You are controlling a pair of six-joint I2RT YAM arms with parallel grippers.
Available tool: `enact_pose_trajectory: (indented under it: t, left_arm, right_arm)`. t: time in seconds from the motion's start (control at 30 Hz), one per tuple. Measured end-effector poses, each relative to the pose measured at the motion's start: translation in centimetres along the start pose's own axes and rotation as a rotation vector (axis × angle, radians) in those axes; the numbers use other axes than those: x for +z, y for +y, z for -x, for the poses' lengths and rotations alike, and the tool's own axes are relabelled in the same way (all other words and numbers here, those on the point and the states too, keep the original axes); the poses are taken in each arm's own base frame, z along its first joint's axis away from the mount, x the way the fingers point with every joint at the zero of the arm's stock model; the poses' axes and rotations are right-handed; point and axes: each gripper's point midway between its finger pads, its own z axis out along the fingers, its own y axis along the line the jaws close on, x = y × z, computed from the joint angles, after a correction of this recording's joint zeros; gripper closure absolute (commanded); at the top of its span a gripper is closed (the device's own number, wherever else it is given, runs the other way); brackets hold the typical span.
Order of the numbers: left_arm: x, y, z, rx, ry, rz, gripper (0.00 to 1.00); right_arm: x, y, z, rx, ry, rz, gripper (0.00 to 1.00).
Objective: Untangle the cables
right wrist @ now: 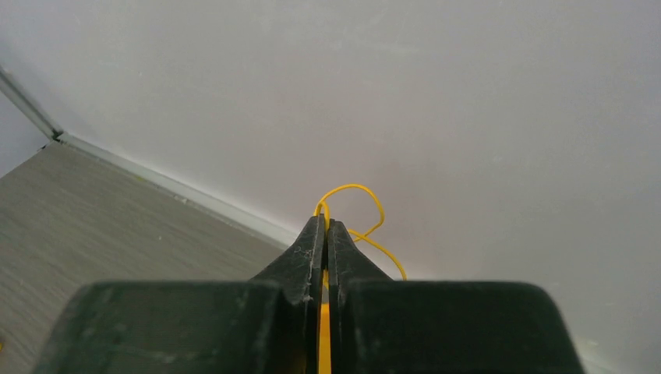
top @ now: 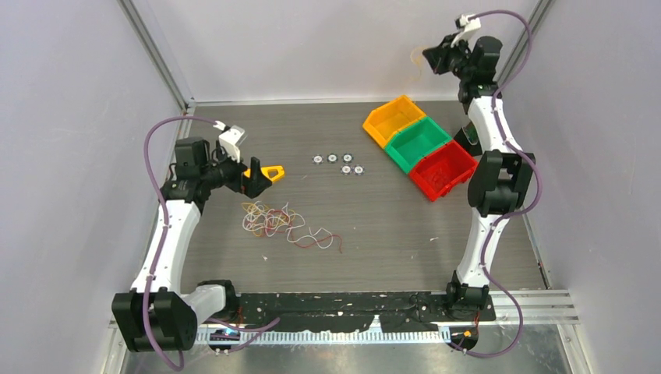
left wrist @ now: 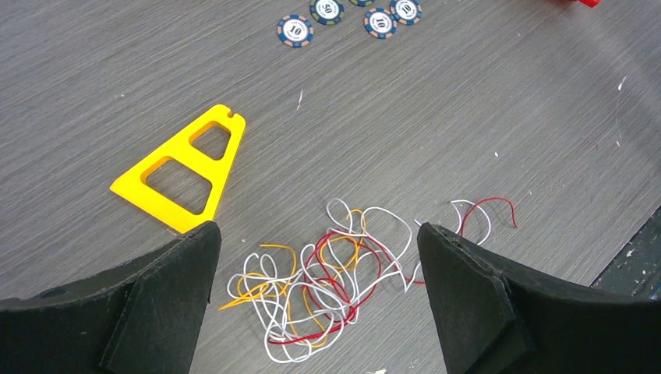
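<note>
The cables (top: 274, 220) lie in a loose tangle of white, red and yellow-orange wires left of the table's middle, with a red and white tail (top: 319, 239) trailing right. In the left wrist view the tangle (left wrist: 327, 273) sits on the table between and below my wide-open left gripper (left wrist: 317, 227), which hovers above it and holds nothing. My right gripper (top: 430, 56) is raised high at the back right, near the wall. Its jaws are shut (right wrist: 325, 224) on one thin yellow cable (right wrist: 366, 191), which loops out past the tips.
A flat yellow triangle (left wrist: 183, 171) lies just behind the tangle, under my left gripper (top: 253, 179). Several poker chips (top: 337, 162) lie mid-table. Orange (top: 387, 109), green (top: 409, 134) and red (top: 433, 156) bins stand in a row at the back right.
</note>
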Motion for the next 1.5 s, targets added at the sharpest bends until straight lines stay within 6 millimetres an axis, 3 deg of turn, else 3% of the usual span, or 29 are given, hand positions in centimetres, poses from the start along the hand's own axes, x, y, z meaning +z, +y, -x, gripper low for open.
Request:
enact_pose_trajectory:
  t: [0.37,0.47,0.53,0.6,0.67,0.83,0.93,1.03,1.27,1.5]
  left_arm:
    - [-0.8,-0.3,0.0,0.012,-0.004,0.02,0.0]
    - [-1.1,-0.3,-0.3,0.024,-0.003,0.031,0.0]
    - [-1.3,-0.4,-0.6,0.031,-0.002,0.037,0.0]
    - [-1.4,-0.5,-0.7,0.034,-0.001,0.04,0.0]
    - [-1.4,-0.5,-1.0,0.03,0.003,0.039,0.0]
    - [-1.2,-0.5,-1.4,0.022,0.012,0.039,0.0]
    - [-1.2,-0.5,-1.4,0.021,0.011,0.039,0.0]
    - [-1.2,-0.5,-1.4,0.019,0.012,0.039,0.0]
    - [-1.1,-0.4,-1.6,0.016,0.02,0.037,0.0]
    - [-0.9,-0.4,-1.8,0.013,0.025,0.031,0.0]
  right_arm:
    - [-3.3,2.9,-13.9,0.151,0.31,0.066,0.95]
    - [-4.0,4.0,-15.2,0.18,0.345,0.088,0.95]
    - [-4.5,4.7,-14.8,0.19,0.344,0.1,0.95]
    - [-5.0,5.5,-13.2,0.188,0.321,0.113,0.95]
    - [-5.6,6.4,-10.7,0.17,0.28,0.127,0.95]
    - [-7.3,8.6,-2.2,0.095,0.117,0.156,0.95]
    - [-8.1,9.3,0.4,0.066,0.061,0.162,0.95]
    - [-8.0,9.1,0.4,0.063,0.057,0.149,0.95]
    - [-7.7,7.3,-3.8,0.098,0.135,0.066,0.95]
    - [-6.7,2.4,-4.9,0.063,0.129,-0.163,0.95]
